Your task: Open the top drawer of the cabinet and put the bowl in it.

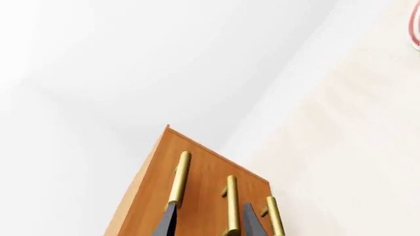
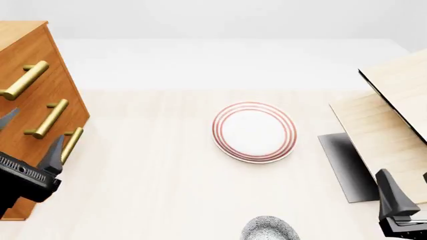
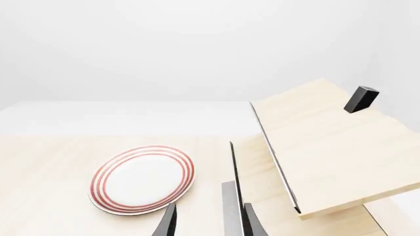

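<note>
The orange-brown cabinet (image 2: 40, 60) stands at the table's left, all three drawer fronts flush. The top drawer's brass handle (image 2: 24, 80) is the uppermost; in the left wrist view it is the longest bar (image 1: 178, 179). My left gripper (image 2: 30, 137) is open and empty in front of the cabinet, level with the two lower handles. In the left wrist view (image 1: 210, 223) its fingers straddle the middle handle (image 1: 231, 204), short of it. The speckled bowl (image 2: 269, 229) sits at the near edge. My right gripper (image 2: 408, 192) is open and empty at the near right, also seen in the right wrist view (image 3: 210, 223).
A white plate with red rings (image 2: 253, 131) lies mid-table, also in the right wrist view (image 3: 141, 179). Pale tilted wooden boards (image 2: 393, 115) on a dark base (image 2: 343, 165) stand at the right, just beyond my right gripper. A small dark block (image 3: 361, 98) sits on the upper board.
</note>
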### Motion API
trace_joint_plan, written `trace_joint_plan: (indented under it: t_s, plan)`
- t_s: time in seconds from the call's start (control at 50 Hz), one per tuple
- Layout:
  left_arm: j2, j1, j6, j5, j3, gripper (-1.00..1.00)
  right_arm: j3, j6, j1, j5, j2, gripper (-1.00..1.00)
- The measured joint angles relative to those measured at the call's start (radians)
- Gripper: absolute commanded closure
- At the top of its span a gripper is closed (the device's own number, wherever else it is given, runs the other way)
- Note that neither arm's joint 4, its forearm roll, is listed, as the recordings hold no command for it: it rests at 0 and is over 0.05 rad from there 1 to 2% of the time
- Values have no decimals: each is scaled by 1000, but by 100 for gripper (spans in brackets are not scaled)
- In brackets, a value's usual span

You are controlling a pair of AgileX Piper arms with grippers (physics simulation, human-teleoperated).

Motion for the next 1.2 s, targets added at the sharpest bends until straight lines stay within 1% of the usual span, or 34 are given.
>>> trace_joint_plan:
  t_s: [0.1,0.16,0.32,0.54,0.8,1.02,1.2]
  plan:
    - [74,1,75,-80,0,-100,0,0,0,0,0,-100]
    - [110,-4,105,-107,-12,-100,0,0,0,0,0,-100]
    - [213,-14,182,-182,-40,-100,0,0,0,0,0,-100]
    - [350,-21,269,-265,-77,-100,0,0,0,0,0,-100]
    - [429,-13,348,-312,-106,-100,0,0,0,0,0,-100]
    - [472,11,426,-372,-98,-100,0,0,0,0,0,-100]
    - [486,26,466,-396,-97,-100,0,0,0,0,0,-100]
